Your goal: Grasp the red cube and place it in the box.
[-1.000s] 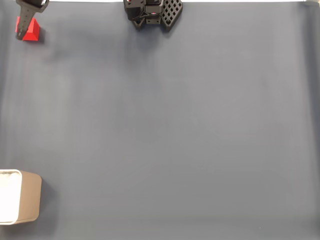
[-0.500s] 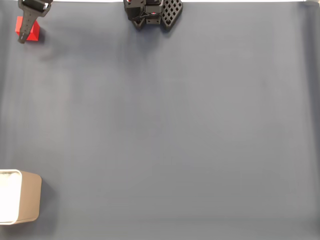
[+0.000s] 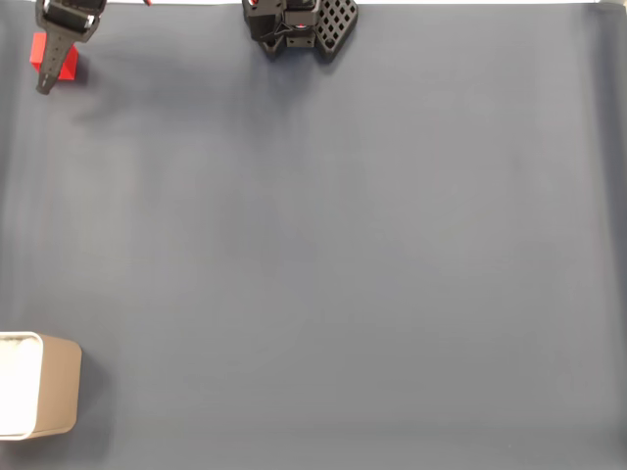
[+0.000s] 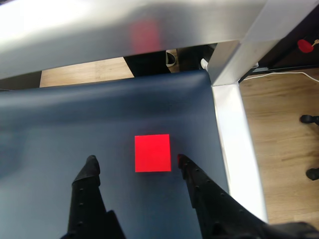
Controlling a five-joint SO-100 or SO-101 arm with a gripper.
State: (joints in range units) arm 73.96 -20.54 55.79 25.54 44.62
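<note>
In the fixed view I see the gripper [image 3: 46, 69] at the far left corner of the dark mat [image 3: 333, 255], partly covering the red cube [image 3: 61, 65]; the box [image 3: 54, 397] sits well apart at the near left edge. In the wrist view my fingers [image 4: 88, 172] are spread apart, the cube [image 4: 152, 153] lying between their tips (the right tip just beside its edge).

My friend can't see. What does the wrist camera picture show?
A red cube sits on a dark blue mat, between two open black fingers that reach up from the bottom. The right finger is close beside the cube; the left is farther away.
</note>
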